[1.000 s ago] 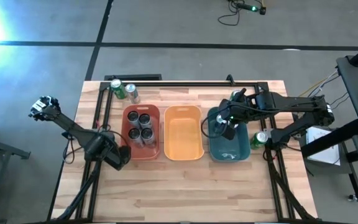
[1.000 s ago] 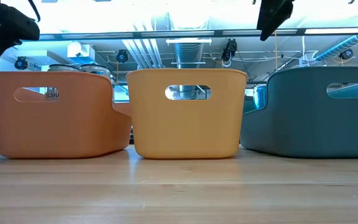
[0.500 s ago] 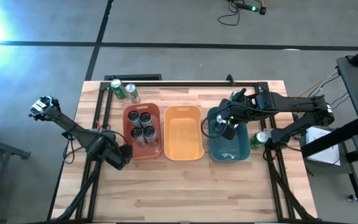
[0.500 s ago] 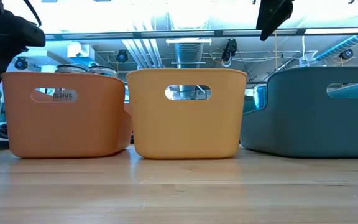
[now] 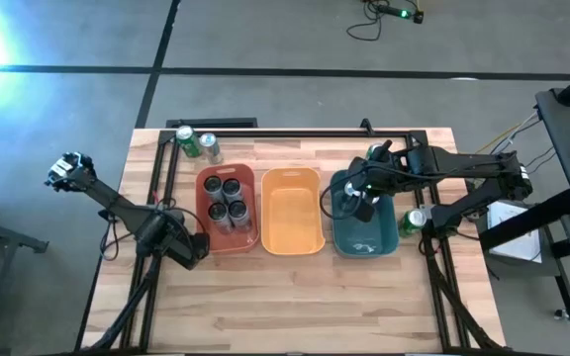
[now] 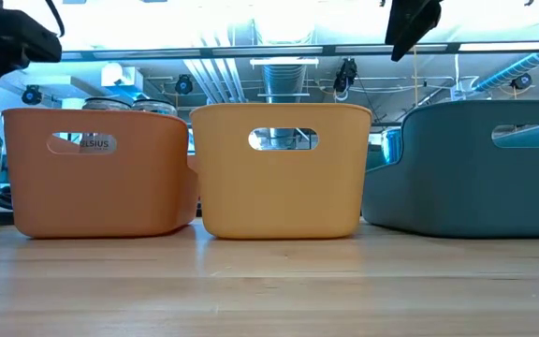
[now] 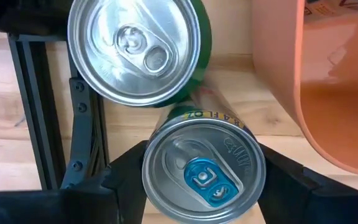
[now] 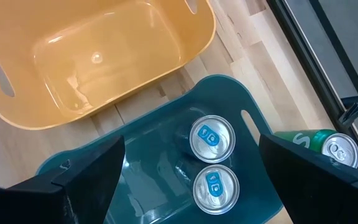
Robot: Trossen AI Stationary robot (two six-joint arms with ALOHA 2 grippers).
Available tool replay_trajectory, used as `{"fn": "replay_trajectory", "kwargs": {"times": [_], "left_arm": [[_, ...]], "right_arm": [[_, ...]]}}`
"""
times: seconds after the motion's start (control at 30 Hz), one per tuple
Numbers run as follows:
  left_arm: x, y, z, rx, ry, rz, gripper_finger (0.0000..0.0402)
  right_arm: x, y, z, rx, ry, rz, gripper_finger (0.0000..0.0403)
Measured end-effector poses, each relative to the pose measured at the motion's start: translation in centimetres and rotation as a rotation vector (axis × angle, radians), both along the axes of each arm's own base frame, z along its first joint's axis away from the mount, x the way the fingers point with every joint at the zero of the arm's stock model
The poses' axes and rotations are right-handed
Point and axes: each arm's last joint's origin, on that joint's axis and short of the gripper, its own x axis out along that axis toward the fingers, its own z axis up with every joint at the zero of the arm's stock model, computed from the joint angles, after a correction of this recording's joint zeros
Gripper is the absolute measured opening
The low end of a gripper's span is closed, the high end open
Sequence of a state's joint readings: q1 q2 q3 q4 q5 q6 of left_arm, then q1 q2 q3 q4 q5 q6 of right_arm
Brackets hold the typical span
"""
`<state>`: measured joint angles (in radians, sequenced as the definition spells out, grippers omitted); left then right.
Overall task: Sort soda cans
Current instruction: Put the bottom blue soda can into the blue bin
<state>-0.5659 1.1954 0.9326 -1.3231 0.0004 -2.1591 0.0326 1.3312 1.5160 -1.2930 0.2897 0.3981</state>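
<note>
Gripping the blue-tabbed can [image 7: 202, 177], my left end effector [image 5: 188, 249] is closed on its sides with my fingers [image 7: 126, 171] flanking it. The can's long axis stands upright, its top facing my wrist camera. It sits at the 9 o'clock side of the red bin [image 5: 228, 169], with a green can [image 7: 135, 50] just beyond it, close enough that I cannot tell whether they touch. Matching blue-tabbed cans [image 8: 212, 138] lie in the teal bin [image 5: 364, 242], which is at 3 o'clock from me, past the orange bin [image 5: 290, 213]. My right end effector [image 5: 356, 203] hangs open above that bin, far nearer than I am.
</note>
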Motion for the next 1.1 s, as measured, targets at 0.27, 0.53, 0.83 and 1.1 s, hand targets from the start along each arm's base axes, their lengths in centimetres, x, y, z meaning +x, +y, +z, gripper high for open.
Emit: {"fn": "replay_trajectory", "kwargs": {"times": [0.27,0.53,0.83,1.1], "left_arm": [[0.9,-0.7,4.3,-0.095,-0.139,-0.138,0.0217],[1.4,-1.6,12.6,-0.172,-0.304,-0.447,0.0217],[6.4,-3.0,18.2,0.257,-0.580,-0.812,0.0217],[14.7,-2.3,17.0,0.508,-0.460,-0.826,0.0217]], "right_arm": [[-0.5,0.9,0.4,-0.003,-0.011,0.049,0.0365],[0.9,4.2,0.6,-0.054,-0.146,0.345,0.0365],[2.9,7.3,-1.3,-0.051,-0.144,0.479,0.0366],[1.9,9.2,1.3,-0.019,-0.379,0.495,0.0366]]}}
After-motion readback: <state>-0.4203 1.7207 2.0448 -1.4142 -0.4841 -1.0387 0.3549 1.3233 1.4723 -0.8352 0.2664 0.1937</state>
